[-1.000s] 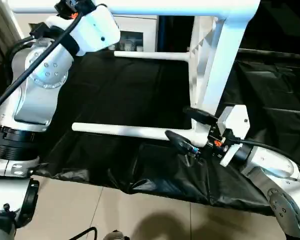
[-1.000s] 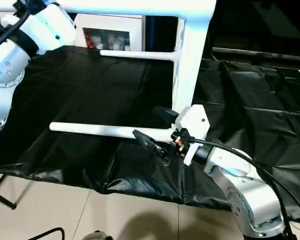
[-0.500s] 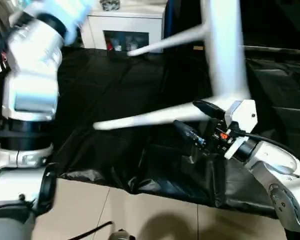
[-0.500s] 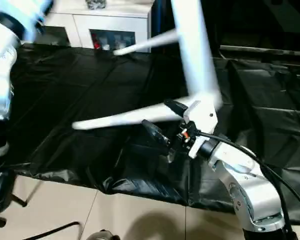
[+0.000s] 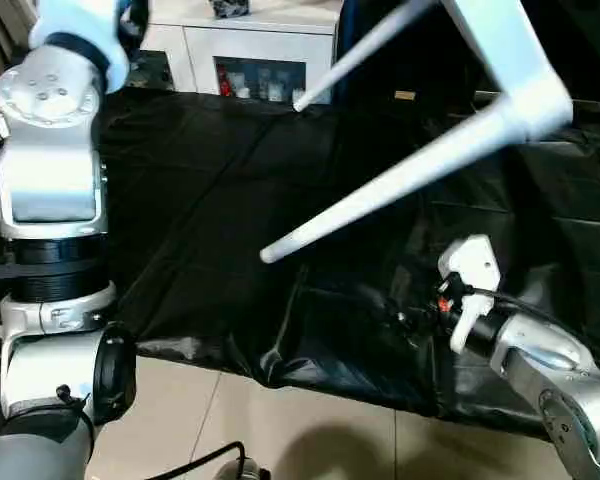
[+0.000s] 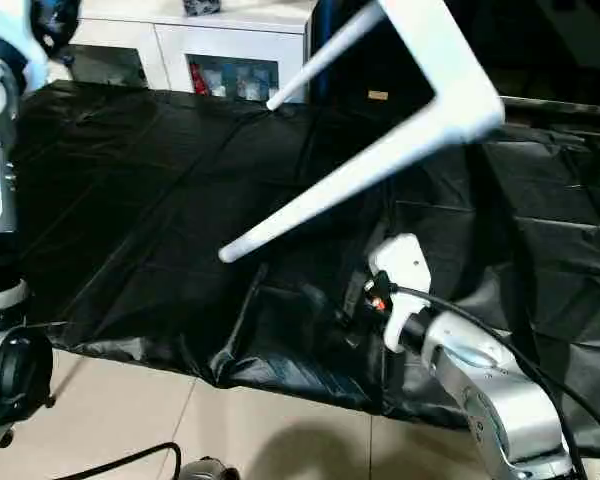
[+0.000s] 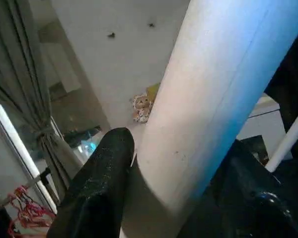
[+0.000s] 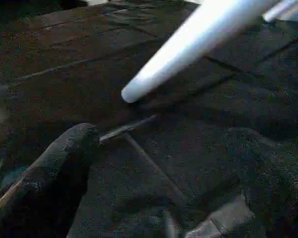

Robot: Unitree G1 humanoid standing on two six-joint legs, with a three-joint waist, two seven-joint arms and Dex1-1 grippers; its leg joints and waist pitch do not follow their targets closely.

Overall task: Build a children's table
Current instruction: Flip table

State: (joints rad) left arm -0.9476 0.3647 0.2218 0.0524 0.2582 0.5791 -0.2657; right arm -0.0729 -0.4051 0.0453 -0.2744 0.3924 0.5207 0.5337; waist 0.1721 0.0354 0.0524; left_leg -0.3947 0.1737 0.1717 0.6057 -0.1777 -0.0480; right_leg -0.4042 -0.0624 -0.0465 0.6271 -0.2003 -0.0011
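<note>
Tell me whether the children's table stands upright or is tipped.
Tipped: the children's table is tilted, its lower legs slanting down over the black sheet, their tips resting on it.

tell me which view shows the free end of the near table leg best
The right wrist view: the rounded leg tip sits large and unobstructed on the black cloth, past the open right gripper. Both eye views show the same tip smaller. The left wrist view shows a thick white leg but no end.

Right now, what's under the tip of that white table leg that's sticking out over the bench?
Under the leg tip lies only black sheeting, creased and folded. The tip rests on it. What the sheeting covers cannot be seen. The right gripper sits nearby, open, apart from the leg.
</note>
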